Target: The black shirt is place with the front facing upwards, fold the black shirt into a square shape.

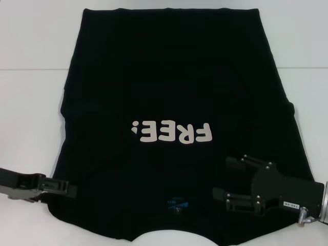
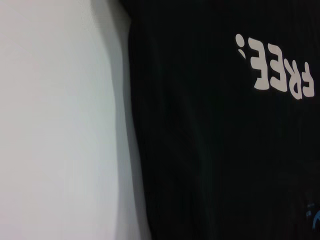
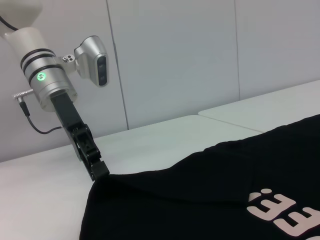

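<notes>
While the black shirt (image 1: 174, 102) lies flat on the white table (image 1: 31, 102) with "FREE!" (image 1: 171, 132) face up, we see our left gripper (image 1: 72, 189) at the shirt's 8 o'clock edge, jaws open. Our right gripper (image 1: 225, 179) hovers at 4 o'clock above the cloth, jaws spread.

The large plain black short-sleeved fabric t-shirt (image 1: 174, 92) lies spread flat, front up, on the white table (image 1: 31, 102), covering most of its middle. Its 1 line of cream block letters, "FREE!" (image 1: 171, 132), reads upside down from the head view. A small blue neck label (image 1: 177, 205) shows near the table's near edge, by the collar.
</notes>
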### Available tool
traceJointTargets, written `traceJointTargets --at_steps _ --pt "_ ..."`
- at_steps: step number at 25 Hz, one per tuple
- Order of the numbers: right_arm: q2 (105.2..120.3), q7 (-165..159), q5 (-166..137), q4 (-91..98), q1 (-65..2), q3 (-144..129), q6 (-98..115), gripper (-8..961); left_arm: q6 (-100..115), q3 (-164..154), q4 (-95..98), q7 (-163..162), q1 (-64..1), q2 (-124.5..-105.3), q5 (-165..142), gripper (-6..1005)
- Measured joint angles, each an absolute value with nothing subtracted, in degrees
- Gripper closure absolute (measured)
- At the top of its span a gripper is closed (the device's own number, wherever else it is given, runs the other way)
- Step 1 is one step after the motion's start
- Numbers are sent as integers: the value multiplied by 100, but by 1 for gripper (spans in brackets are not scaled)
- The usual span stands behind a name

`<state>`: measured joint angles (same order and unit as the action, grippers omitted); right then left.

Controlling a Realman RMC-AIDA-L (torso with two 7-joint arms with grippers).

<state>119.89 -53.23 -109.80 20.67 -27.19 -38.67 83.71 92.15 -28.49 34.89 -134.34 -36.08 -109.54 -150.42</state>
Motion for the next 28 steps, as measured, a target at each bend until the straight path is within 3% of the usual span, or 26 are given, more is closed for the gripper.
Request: traceJointTargets --at_steps 5,15,21,26,28 --pt "11988 -5327 -10971 2063 -2721 -3867 8365 55 9223 -2923 3553 -13412 -3669 -10972 -15065 59" --pt "11988 -5343 -10968 2053 -2725 -3867 8356 54 9092 -3307 3874 -13430 -3618 -11113 -15112 259" --pt "11988 -5444 -10968 2048 -2724 -3867 8364 54 9088 -3311 3956 -13371 -3606 -11123 -15116 468" --pt "11988 -5502 -10968 2053 -2722 -3863 8369 55 9092 -3313 3974 -13353 -3592 -11133 -15105 710" --pt "11983 -5689 -10967 2101 -2713 -3847 8355 55 9096 -3296 3973 -13350 -3592 -11134 -15086 857"
